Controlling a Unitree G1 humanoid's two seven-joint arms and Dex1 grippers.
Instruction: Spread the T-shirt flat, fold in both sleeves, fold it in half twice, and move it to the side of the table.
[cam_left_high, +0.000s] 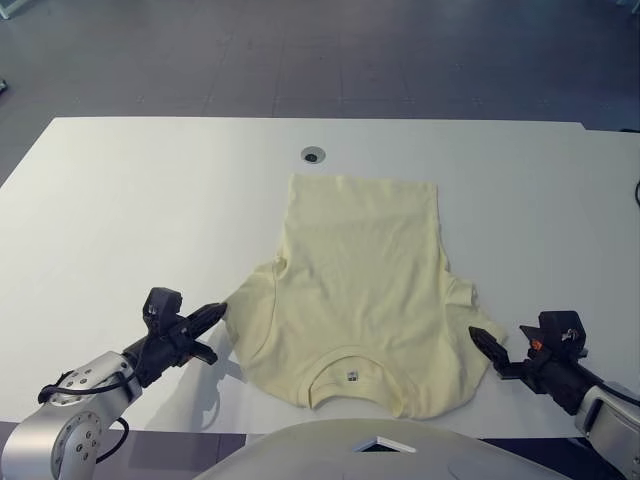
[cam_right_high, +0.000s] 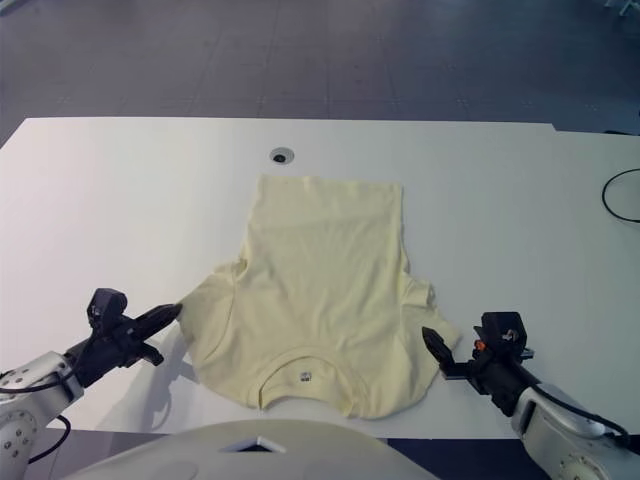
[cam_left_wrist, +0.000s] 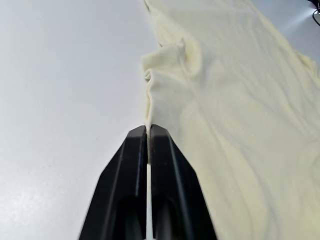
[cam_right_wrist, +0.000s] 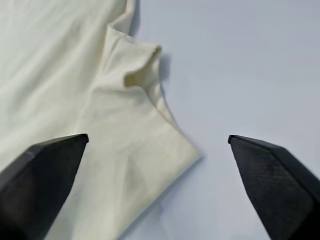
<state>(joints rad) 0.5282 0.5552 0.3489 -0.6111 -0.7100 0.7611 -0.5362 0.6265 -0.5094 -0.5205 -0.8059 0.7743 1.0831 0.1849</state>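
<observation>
- The T-shirt (cam_left_high: 360, 290) lies spread on the white surface (cam_left_high: 130, 200), collar nearest, hem far out ahead of both pincers; I judge the spreading mostly done, though both sleeves lie rumpled
- My left pincer (cam_left_wrist: 148, 127) is closed to a slit, with the left sleeve (cam_left_wrist: 165, 85) edge pinched at its tips, as far as I can tell
- My right pincer (cam_left_high: 487, 352) stands wide, its fingers either side of the right sleeve (cam_right_wrist: 150, 145) corner, gripping nothing
- Still to do, I reckon: both sleeve folds, the two halvings, the move aside
</observation>
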